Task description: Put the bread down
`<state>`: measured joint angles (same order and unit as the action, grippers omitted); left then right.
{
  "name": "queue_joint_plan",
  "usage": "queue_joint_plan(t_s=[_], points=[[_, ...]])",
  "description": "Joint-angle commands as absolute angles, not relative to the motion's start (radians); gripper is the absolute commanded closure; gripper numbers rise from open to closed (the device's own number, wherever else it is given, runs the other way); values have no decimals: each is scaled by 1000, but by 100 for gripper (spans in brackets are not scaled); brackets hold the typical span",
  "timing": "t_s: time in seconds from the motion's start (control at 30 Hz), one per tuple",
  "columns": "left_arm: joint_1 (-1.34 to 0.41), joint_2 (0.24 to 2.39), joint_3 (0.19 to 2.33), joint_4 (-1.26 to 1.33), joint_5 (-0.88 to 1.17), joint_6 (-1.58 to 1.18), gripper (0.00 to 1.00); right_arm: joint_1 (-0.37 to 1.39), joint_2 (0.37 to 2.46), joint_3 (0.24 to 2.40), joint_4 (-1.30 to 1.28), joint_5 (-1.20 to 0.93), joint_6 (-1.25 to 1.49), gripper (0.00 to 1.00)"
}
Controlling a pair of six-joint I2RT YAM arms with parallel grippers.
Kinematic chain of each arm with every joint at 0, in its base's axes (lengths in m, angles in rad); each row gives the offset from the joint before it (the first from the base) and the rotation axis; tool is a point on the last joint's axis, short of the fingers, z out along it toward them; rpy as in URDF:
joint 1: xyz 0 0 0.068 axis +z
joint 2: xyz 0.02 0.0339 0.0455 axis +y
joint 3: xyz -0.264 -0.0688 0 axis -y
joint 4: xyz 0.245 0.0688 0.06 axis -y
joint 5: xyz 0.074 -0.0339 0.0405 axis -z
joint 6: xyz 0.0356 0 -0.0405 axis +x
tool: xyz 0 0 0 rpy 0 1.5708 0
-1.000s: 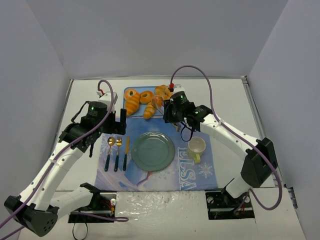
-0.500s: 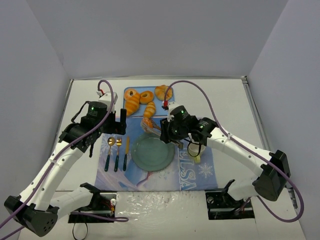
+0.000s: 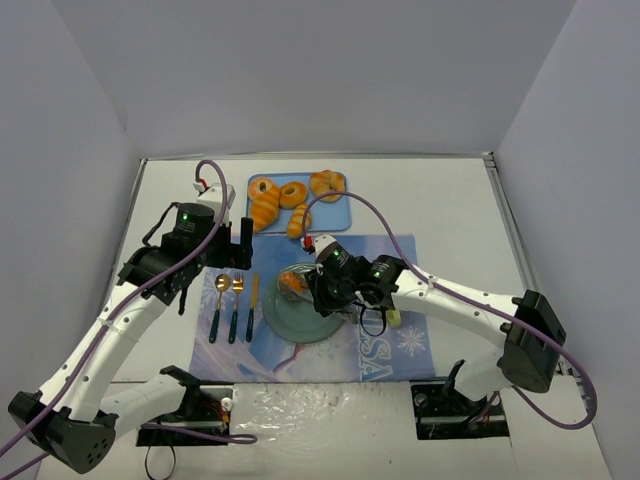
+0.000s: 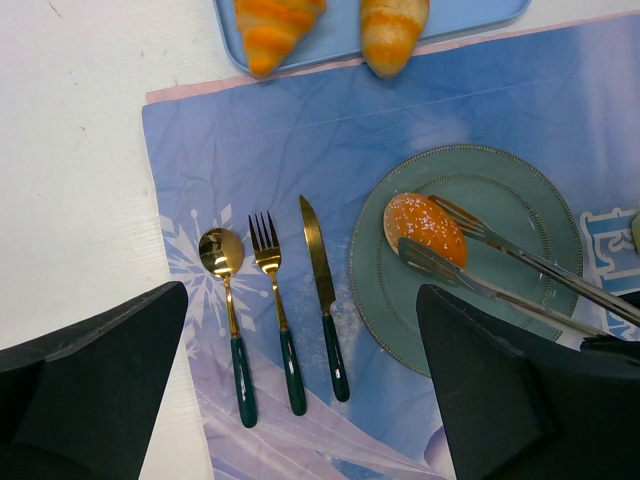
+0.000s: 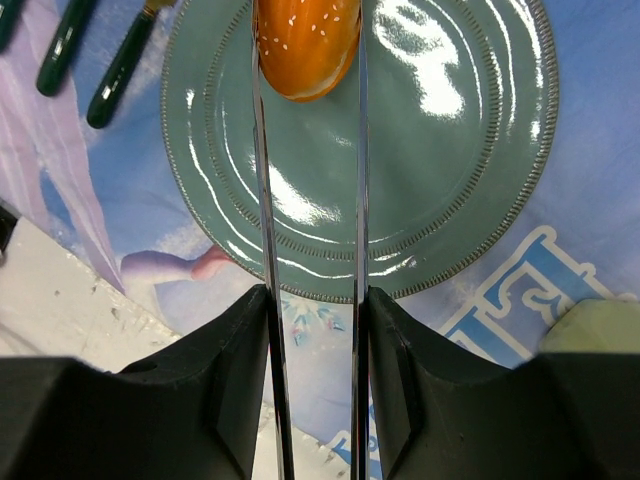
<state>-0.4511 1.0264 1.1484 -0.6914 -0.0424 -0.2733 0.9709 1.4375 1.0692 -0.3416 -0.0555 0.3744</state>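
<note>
Squeezing a pair of metal tongs (image 5: pixel 262 200) between its narrow fingers, the right gripper (image 5: pixel 312 300) is holding the bread (image 5: pixel 305 45) clamped at the tips of the tongs, over the left part of the green plate (image 5: pixel 450 150); if the bun is touching the plate, it is not possible to tell. The left gripper (image 3: pixel 244 245) is hovering with its fingers wide apart above the spoon (image 4: pixel 222 255), fork (image 4: pixel 266 250) and knife (image 4: pixel 318 265), which are lying on the blue placemat (image 4: pixel 300 140) just beside the plate
</note>
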Motion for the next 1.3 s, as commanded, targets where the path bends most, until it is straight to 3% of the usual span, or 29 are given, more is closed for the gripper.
queue_joint_plan(t_s=[0.0, 0.4, 1.27], points=[[-445, 1015, 1166, -649, -49, -279, 3, 992, 1452, 1071, -314, 31, 393, 69], [-445, 1017, 1166, -649, -51, -278, 3, 1009, 1446, 1083, -328, 48, 388, 50], [-445, 1011, 1166, -649, -51, -277, 3, 1016, 1360, 1158, -373, 20, 380, 50]])
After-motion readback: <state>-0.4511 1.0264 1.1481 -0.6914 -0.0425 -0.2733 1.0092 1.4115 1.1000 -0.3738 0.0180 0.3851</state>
